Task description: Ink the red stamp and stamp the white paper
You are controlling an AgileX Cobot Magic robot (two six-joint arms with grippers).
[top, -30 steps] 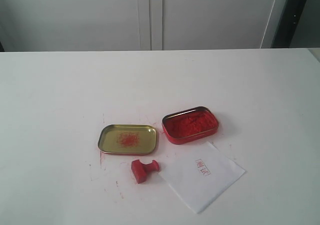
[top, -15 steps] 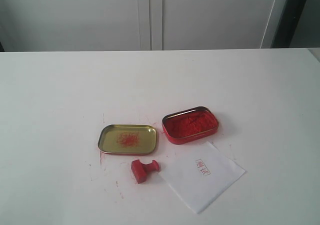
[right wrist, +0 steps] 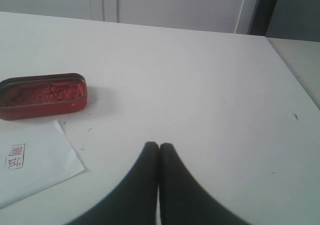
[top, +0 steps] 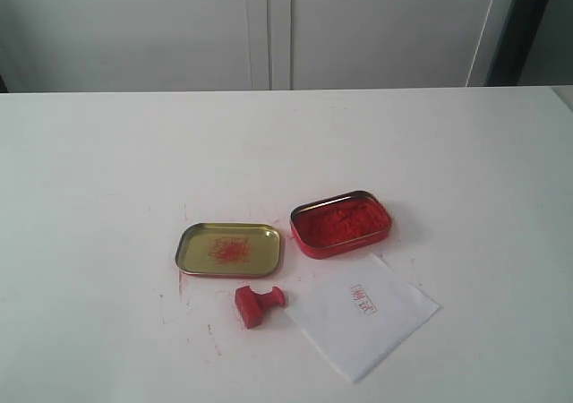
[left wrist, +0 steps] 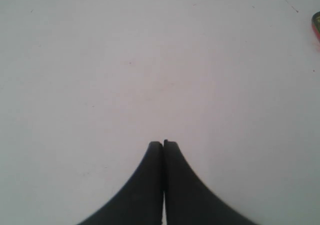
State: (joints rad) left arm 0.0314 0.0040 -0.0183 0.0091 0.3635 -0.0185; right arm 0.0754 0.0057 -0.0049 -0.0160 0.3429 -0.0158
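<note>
A white table [top: 107, 170] seen from an outside camera, with no arm in that frame. The red stamp [top: 259, 304] lies tipped on its side in the lower middle of the frame, just left of centre. Its long axis runs nearly level across the picture, with the square block at the lower left and the round knob pointing to the upper right. Just right of it, close but apart, sits the white paper [top: 363, 315], turned like a diamond and already bearing 1 small red imprint [top: 363, 300]. Above the paper is the open red ink tin [top: 340, 223]. Its gold lid [top: 228, 249] lies above the stamp.

The left gripper [left wrist: 163, 144] has its 2 black fingers pressed together, holding nothing, over bare table. Only a sliver of the lid or tin shows at that frame's edge. The right gripper [right wrist: 159, 145] is likewise closed and empty, and its camera sees the tin and the paper but not the stamp.

The stamp sits slightly on the left arm's side, so that arm is probably nearer, though neither wrist view shows it. Either gripper must open before grasping.
</note>
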